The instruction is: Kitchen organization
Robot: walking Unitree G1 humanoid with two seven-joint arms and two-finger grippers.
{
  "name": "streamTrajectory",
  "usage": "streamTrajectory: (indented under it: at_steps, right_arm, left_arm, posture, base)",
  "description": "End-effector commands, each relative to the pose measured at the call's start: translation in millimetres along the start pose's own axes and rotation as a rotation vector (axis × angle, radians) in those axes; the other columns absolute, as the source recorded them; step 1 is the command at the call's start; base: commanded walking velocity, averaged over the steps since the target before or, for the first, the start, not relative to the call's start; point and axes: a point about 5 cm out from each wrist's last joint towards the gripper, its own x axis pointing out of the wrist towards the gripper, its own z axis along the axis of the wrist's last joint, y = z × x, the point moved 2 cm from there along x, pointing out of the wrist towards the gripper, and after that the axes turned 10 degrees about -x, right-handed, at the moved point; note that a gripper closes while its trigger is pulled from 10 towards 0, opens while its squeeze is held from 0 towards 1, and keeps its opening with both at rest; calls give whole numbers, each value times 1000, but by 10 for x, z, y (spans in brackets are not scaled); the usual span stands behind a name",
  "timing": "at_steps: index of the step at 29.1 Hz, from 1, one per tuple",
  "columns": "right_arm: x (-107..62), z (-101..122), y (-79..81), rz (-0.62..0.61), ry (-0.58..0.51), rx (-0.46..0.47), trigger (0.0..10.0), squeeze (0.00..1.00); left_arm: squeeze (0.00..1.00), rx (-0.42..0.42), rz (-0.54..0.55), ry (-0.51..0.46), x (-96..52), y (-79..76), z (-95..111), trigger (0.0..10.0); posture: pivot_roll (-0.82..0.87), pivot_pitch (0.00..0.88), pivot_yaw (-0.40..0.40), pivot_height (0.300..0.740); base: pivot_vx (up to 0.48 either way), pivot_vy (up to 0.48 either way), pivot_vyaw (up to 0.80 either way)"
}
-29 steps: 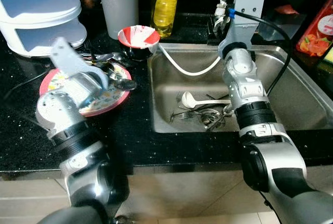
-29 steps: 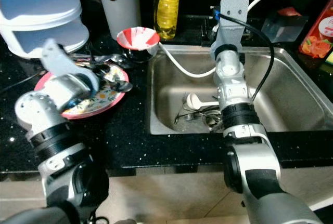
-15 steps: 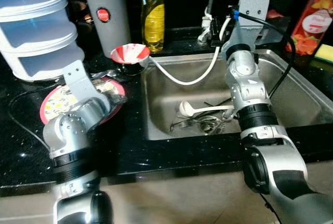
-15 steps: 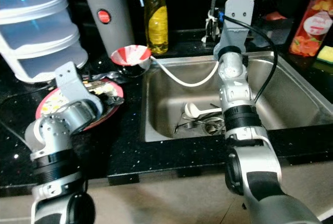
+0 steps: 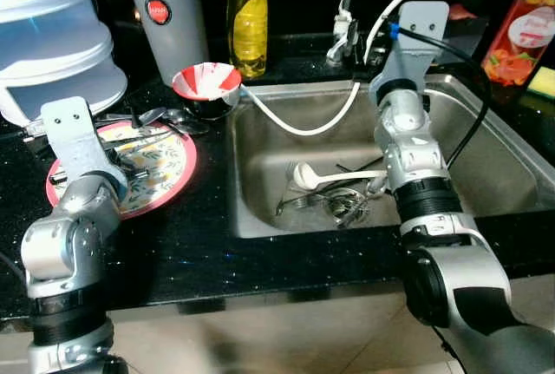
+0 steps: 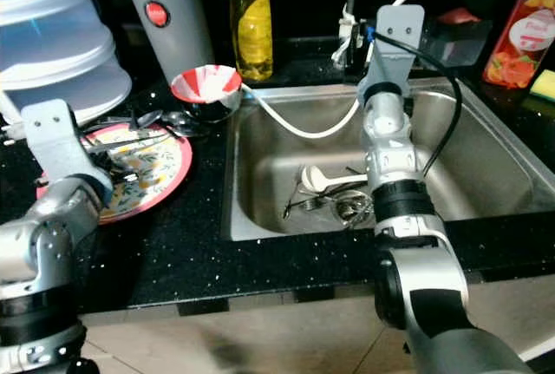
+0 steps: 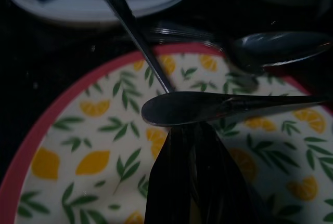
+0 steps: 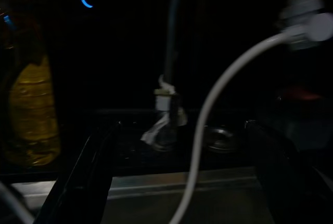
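One spoon (image 7: 208, 107) now at left end effector (image 7: 190, 146), previously apart.

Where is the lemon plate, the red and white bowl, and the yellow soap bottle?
lemon plate (image 5: 166, 168): left eye view, on its bare patterned face.
red and white bowl (image 5: 207, 84): left eye view, on its inside wall.
yellow soap bottle (image 6: 250, 22): right eye view, on its body.

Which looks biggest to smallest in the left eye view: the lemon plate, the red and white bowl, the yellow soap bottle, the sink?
1. sink
2. lemon plate
3. yellow soap bottle and red and white bowl: too alike to rank, and the bottle stands farther back with its top cut off by the picture's edge.
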Motion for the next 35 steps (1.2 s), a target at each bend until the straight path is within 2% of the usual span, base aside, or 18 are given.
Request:
streamTrajectory:
  at_steps: [1, 3, 5, 6, 7, 12, 16, 23, 25, 27, 28, 31, 35]
  right_arm:
    - [12, 28, 43, 12, -6, 9, 10000, 0]
    - [16, 32, 49, 15, -6, 8, 10000, 0]
    - [16, 32, 49, 15, -6, 8, 10000, 0]
    - [22, 44, 52, 17, -9, 7, 10000, 0]
    - [22, 44, 52, 17, -9, 7, 10000, 0]
    - [29, 53, 37, 15, -12, 6, 10000, 0]
    - [28, 57, 26, 12, -15, 6, 10000, 0]
    - [45, 92, -5, 3, -24, 10, 10000, 0]
    - [58, 120, -19, -2, -32, 14, 10000, 0]
    - [69, 142, -36, -7, -39, 15, 10000, 0]
    - [69, 142, -36, -7, -39, 15, 10000, 0]
    - [83, 179, -97, -23, -51, 10, 10000, 0]
    - [94, 201, -173, -42, -59, 3, 10000, 0]
  left_arm:
    - [0, 64, -33, -31, -39, -44, 17, 10000]
    - [0, 147, -89, -143, -122, -192, 180, 10000]
    - [0, 147, -89, -143, -122, -192, 180, 10000]
    - [0, 226, -139, -265, -214, -342, 365, 10000]
    - [0, 226, -139, -265, -214, -342, 365, 10000]
    - [0, 285, -231, -454, -374, -546, 695, 10000]
    - [0, 249, -319, -535, -495, -699, 903, 10000]
    - [0, 223, -425, -549, -574, -865, 981, 10000]
    - [0, 221, -502, -501, -547, -1016, 929, 10000]
    - [0, 271, -618, -444, -539, -1239, 810, 10000]
    - [0, 271, -618, -444, -539, -1239, 810, 10000]
    - [0, 296, -771, -362, -590, -1463, 711, 10000]
    - [0, 300, -847, -292, -580, -1533, 697, 10000]
  posture:
    - [192, 0, -9, 740]
    - [191, 0, -12, 740]
    - [191, 0, -12, 740]
    - [190, 0, -13, 740]
    - [190, 0, -13, 740]
    - [187, 0, -13, 740]
    - [186, 0, -11, 740]
    - [190, 0, -10, 740]
    - [190, 0, -10, 740]
    - [190, 0, -10, 740]
    - [190, 0, -10, 740]
    - [183, 0, 2, 740]
    - [176, 0, 10, 740]
  base:
    - [0, 0, 0]
    - [0, 0, 0]
    - [0, 0, 0]
    - [0, 0, 0]
    - [0, 0, 0]
    - [0, 0, 0]
    - [0, 0, 0]
    - [0, 0, 0]
    - [0, 0, 0]
    - [0, 0, 0]
    - [0, 0, 0]
    - [0, 0, 0]
    - [0, 0, 0]
